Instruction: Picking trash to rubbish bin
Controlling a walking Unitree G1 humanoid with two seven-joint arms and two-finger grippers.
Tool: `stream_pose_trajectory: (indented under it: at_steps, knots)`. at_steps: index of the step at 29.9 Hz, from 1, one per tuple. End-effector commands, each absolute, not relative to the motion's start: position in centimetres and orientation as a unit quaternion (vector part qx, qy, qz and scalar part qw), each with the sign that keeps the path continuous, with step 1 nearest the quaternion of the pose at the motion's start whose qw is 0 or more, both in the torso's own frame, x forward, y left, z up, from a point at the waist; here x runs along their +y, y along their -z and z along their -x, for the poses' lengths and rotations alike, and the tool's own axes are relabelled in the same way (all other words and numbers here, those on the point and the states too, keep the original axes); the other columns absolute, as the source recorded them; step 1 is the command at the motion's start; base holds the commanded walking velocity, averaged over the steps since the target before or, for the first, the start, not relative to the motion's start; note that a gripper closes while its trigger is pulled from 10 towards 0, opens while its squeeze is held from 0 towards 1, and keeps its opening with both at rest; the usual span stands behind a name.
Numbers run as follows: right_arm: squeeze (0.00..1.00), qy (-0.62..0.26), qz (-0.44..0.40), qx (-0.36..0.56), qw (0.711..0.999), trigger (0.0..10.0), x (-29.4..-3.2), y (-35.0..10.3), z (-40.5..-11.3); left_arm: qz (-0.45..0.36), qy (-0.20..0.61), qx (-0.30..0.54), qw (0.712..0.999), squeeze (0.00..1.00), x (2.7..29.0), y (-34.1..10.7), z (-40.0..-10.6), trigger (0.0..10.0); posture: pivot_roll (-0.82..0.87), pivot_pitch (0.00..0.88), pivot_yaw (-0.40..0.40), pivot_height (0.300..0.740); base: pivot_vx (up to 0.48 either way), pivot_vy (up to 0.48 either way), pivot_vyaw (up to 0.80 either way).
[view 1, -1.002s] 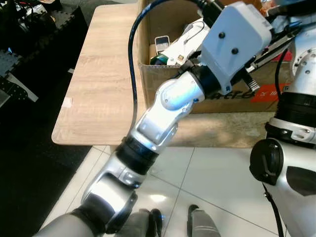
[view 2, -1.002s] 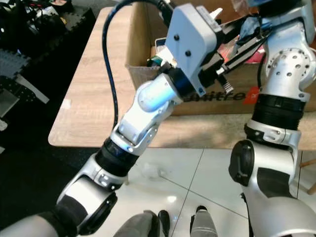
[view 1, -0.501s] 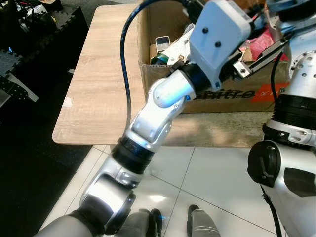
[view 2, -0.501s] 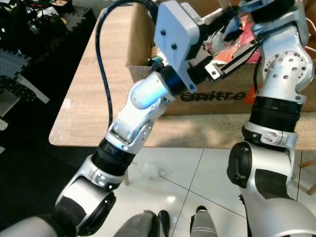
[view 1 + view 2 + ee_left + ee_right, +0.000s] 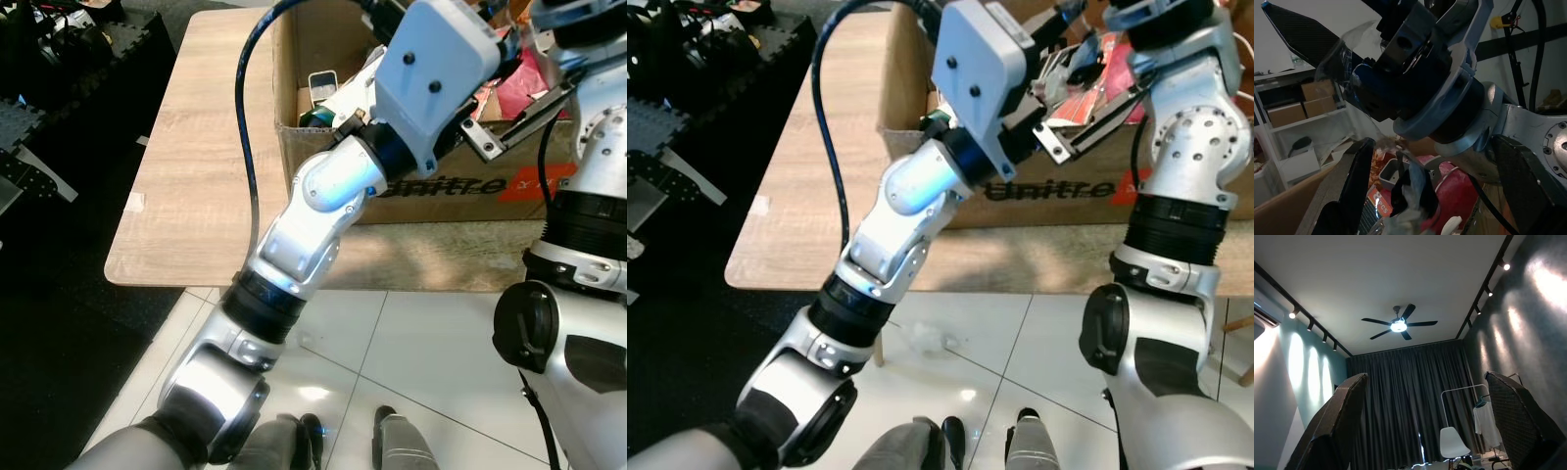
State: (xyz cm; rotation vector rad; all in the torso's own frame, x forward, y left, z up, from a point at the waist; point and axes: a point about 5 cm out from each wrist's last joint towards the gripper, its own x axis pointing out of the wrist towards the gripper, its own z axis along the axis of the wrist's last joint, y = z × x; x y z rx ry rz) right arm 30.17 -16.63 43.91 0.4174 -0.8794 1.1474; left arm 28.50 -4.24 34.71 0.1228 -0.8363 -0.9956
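In the left eye view the left arm (image 5: pixel 323 186) rises from seven o'clock toward one o'clock, its white wrist housing hanging over the open cardboard box (image 5: pixel 323 147) that stands on the wooden counter (image 5: pixel 196 166); the box seems to serve as the rubbish bin, which would explain why the arm reaches that high and far. Red and pink wrappers (image 5: pixel 534 73) lie inside at about one o'clock. The right arm (image 5: pixel 588 196) stands upright at three o'clock, a black cable (image 5: pixel 519 113) slanting across the box's front edge. In the right eye view a small crumpled white scrap (image 5: pixel 931 340) lies on the tiled floor at six o'clock, just below the counter's edge and near the table leg, well apart from both arms; it looks like trash not yet collected. In the left wrist view the left end effector (image 5: pixel 1442 186) has its fingers spread wide, with a crumpled wad of clear and pale plastic (image 5: pixel 1410 196) between them, low over the red rubbish in the box; I cannot tell whether it touches either finger, and judging by the spread it is probably let go or about to drop. The right wrist looms close ahead. In the right wrist view the right end effector (image 5: pixel 1430 426) points at the ceiling fan (image 5: pixel 1399 325), fingers apart and holding nothing.
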Motion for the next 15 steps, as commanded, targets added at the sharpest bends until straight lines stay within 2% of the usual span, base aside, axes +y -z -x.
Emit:
stream_pose_trajectory:
  at_steps: [1, 3, 8, 11, 15]
  knots:
    - [0.0, -0.572, -0.153, -0.429, 0.682, 10.0, -15.8, -45.2, -27.6, -0.134, 0.456, -0.312, 0.823, 0.0, -4.3, -31.5, -30.6, 10.0, -0.12, 0.276, 0.167, 0.74, 0.0, 0.0, 0.0]
    - [0.0, -0.555, -0.154, -0.446, 0.685, 10.0, -17.4, -45.5, -27.1, -0.159, 0.445, -0.309, 0.825, 0.0, -3.4, -31.3, -31.3, 10.0, -0.12, 0.277, 0.169, 0.74, 0.0, 0.0, 0.0]
    - [0.0, -0.532, -0.155, -0.46, 0.694, 10.0, -18.5, -45.9, -27.1, -0.169, 0.439, -0.303, 0.829, 0.0, -2.8, -31.1, -31.7, 10.0, -0.12, 0.277, 0.171, 0.74, 0.0, 0.0, 0.0]
    - [0.0, -0.478, -0.16, -0.483, 0.716, 10.0, -20.0, -46.6, -27.4, -0.178, 0.436, -0.295, 0.831, 0.0, -2.1, -30.7, -32.2, 10.0, -0.12, 0.277, 0.172, 0.74, 0.0, 0.0, 0.0]
    - [0.0, -0.446, -0.169, -0.494, 0.727, 10.0, -20.8, -47.0, -27.6, -0.181, 0.436, -0.293, 0.832, 0.0, -1.9, -30.6, -32.2, 10.0, -0.12, 0.277, 0.172, 0.74, 0.0, 0.0, 0.0]
